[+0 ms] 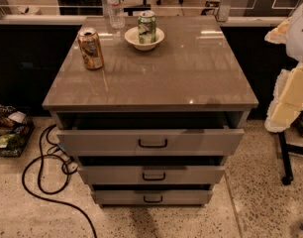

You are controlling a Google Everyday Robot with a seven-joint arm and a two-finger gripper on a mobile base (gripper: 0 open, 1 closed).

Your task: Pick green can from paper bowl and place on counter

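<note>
The gripper is seen at the right edge of the view as pale cream shapes, beyond the right side of the counter. It is wide open. Well apart from it, the green can is stood upright in the paper bowl near the counter's far edge. An orange-gold can is set left of the bowl, and a clear bottle behind it.

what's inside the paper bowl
The green can stands upright inside the paper bowl. The can's base and the bowl's floor are hidden by the near rim. The claw is at the right edge of the view.
</note>
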